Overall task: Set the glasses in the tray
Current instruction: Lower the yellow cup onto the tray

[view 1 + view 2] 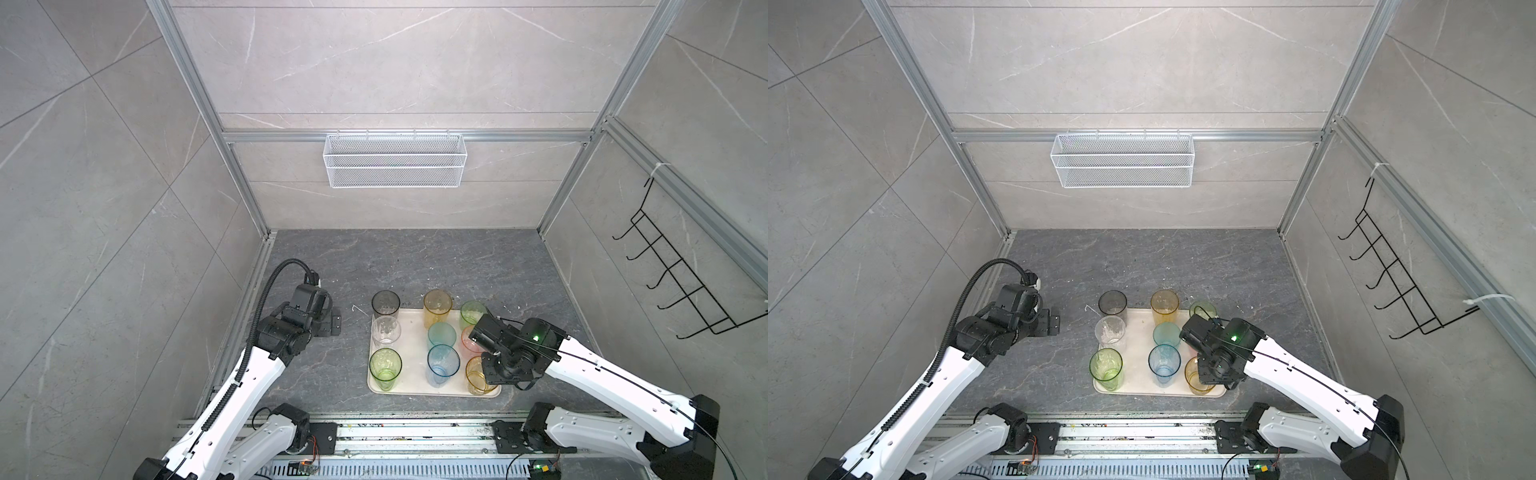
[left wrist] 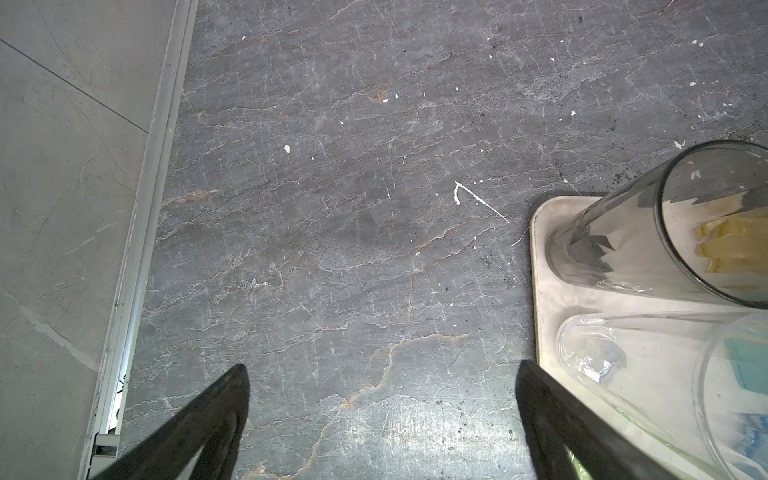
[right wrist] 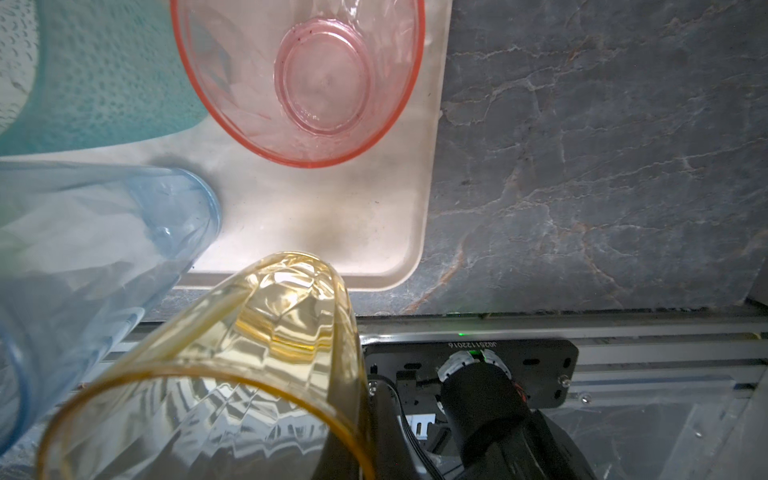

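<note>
Tray (image 1: 411, 384): nine glasses are held in three columns.
Left column: smoky grey glass (image 1: 385, 306), clear glass (image 1: 386, 331), green glass (image 1: 385, 368).
Middle column: tall amber glass (image 1: 437, 307), teal glass (image 1: 441, 334), blue glass (image 1: 443, 363).
Right column: second green glass (image 1: 471, 311), pink glass (image 1: 468, 341), short amber glass (image 1: 476, 376).
Surface (image 1: 415, 262): dark veined stone, walled by grey tiles; a wire basket (image 1: 395, 160) is hung on the back wall, a black hook rack (image 1: 681, 261) on the right wall.
Left hand (image 2: 382, 374): spread wide over bare surface, just beside the tray's left edge.
Right hand (image 1: 490, 374): clenched at the short amber glass's rim; a grasp cannot be confirmed.
</note>
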Action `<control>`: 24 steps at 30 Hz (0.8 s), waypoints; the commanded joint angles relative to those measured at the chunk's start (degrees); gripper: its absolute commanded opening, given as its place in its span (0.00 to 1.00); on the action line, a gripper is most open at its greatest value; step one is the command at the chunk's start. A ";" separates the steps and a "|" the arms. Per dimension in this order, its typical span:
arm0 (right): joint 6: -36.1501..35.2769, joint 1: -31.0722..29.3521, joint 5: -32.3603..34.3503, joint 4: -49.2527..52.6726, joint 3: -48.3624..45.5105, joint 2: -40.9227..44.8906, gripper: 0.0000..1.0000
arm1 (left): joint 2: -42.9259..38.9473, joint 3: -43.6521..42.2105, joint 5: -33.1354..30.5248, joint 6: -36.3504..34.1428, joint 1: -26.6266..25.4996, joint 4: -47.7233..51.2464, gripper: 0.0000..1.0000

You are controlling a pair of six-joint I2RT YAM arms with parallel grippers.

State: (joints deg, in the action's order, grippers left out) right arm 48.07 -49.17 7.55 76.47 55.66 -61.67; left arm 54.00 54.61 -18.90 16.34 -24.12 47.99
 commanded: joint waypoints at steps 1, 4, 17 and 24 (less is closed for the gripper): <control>1.82 -0.40 1.12 -2.38 -2.26 0.67 0.00 | 0.32 1.73 0.99 0.89 0.21 -0.35 1.00; 2.42 -0.36 1.33 -4.28 -4.28 1.18 0.00 | 0.41 1.77 1.06 0.87 0.21 -0.38 1.00; 4.61 -0.40 4.03 -8.16 -9.74 1.03 0.00 | 0.58 1.73 1.20 0.89 0.21 -0.35 1.00; 5.37 -0.39 4.99 -10.52 -10.92 0.85 0.00 | 0.86 1.79 1.43 0.88 0.23 -0.26 1.00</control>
State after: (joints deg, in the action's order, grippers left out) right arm 51.81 -49.19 10.79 67.26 45.58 -61.14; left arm 54.74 54.61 -17.85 16.36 -24.12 47.99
